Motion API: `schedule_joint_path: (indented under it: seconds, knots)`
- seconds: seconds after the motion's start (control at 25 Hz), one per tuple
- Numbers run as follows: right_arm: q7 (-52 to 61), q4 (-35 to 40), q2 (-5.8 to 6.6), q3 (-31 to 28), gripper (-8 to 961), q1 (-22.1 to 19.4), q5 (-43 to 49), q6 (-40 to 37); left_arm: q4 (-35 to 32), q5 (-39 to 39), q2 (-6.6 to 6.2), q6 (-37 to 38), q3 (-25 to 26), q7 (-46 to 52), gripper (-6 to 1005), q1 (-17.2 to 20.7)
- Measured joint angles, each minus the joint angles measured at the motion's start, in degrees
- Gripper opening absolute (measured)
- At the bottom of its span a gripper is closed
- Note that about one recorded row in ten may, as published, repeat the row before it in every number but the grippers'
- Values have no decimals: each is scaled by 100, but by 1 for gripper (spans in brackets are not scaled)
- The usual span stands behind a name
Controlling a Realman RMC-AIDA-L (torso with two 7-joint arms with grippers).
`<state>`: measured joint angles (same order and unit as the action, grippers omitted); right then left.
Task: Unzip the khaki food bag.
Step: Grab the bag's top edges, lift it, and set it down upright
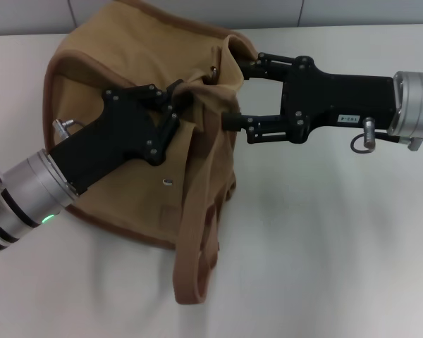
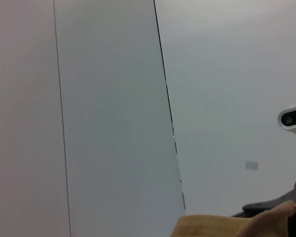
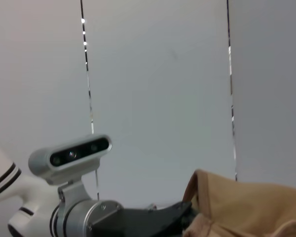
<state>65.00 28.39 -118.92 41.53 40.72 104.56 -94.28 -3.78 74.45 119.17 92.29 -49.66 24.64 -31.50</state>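
Khaki food bag (image 1: 127,91): your left hand (image 1: 178,95) is pinching the top fabric; your right hand (image 1: 234,91), spread, is bracketing the end. Keep the left hand's grip steady.

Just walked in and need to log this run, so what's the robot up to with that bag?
Both arms are working on the khaki food bag, which sits on the white table. The left gripper is shut on a fold of fabric at the bag's top. The right gripper reaches in from the other side, its fingers spread around the bag's upper edge. One wide handle trails onto the table. The zipper itself isn't clearly visible, so progress is unclear.
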Motion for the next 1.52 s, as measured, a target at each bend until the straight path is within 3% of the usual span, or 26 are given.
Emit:
schedule_joint_path:
  seconds: [0.76, 1.52]
  knots:
    - [80, -146, -8, 402, 839, -84, 6, 113, -23, -2, 0, -10, 21, -28, 106, 39]
    - [-73, -381, -13, 264, 838, -679, -109, 352, -47, -11, 0, 65, 100, 11, 111, 92]
